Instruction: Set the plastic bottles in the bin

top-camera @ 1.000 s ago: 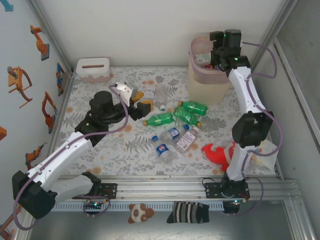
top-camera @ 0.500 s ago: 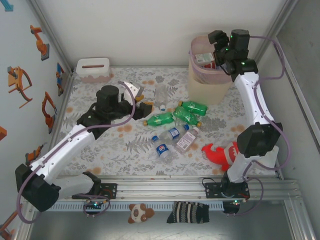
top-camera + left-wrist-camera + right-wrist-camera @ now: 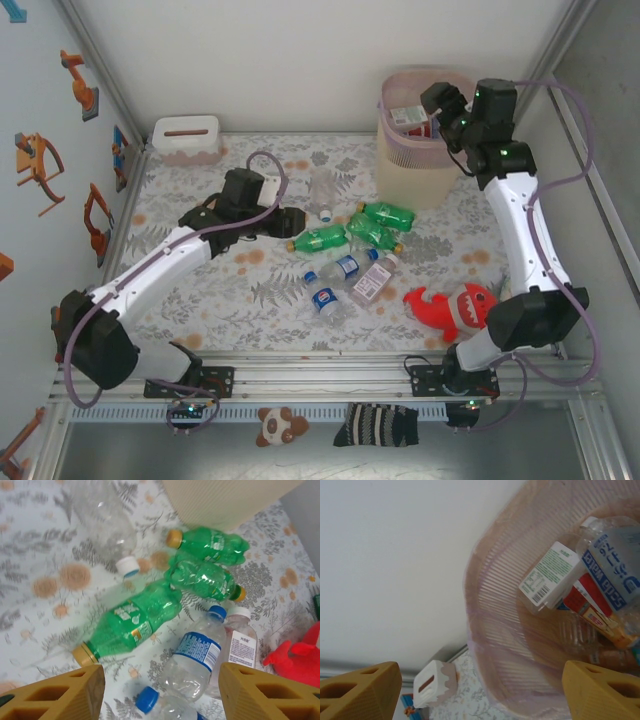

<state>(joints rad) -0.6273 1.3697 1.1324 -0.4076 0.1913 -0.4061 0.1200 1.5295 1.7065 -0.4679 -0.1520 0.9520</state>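
Several plastic bottles lie mid-table: three green ones (image 3: 318, 240) (image 3: 388, 214) (image 3: 370, 232), a clear one (image 3: 325, 190), and blue-labelled ones (image 3: 345, 268). My left gripper (image 3: 285, 222) hovers just left of them, open and empty. Its wrist view looks down past the left gripper (image 3: 160, 695) at a green bottle (image 3: 135, 620), a blue-labelled bottle (image 3: 197, 652) and a blue-capped one (image 3: 150, 700). The beige bin (image 3: 420, 165) stands at the back right. My right gripper (image 3: 442, 102) is open over its rim. In the right wrist view the right gripper (image 3: 480, 692) is empty above the bin (image 3: 485, 605), which holds several bottles (image 3: 612, 560).
A red plush shark (image 3: 450, 305) lies at the front right, close to the bottles. A low white box with a slot (image 3: 187, 138) sits at the back left. Walls close the table on three sides, and a metal rail (image 3: 320, 372) runs along the near edge.
My left arm has lowered and turned its gripper towards the bottle cluster. The right arm's wrist has drawn back to the right of the bin, and its elbow has swung down.
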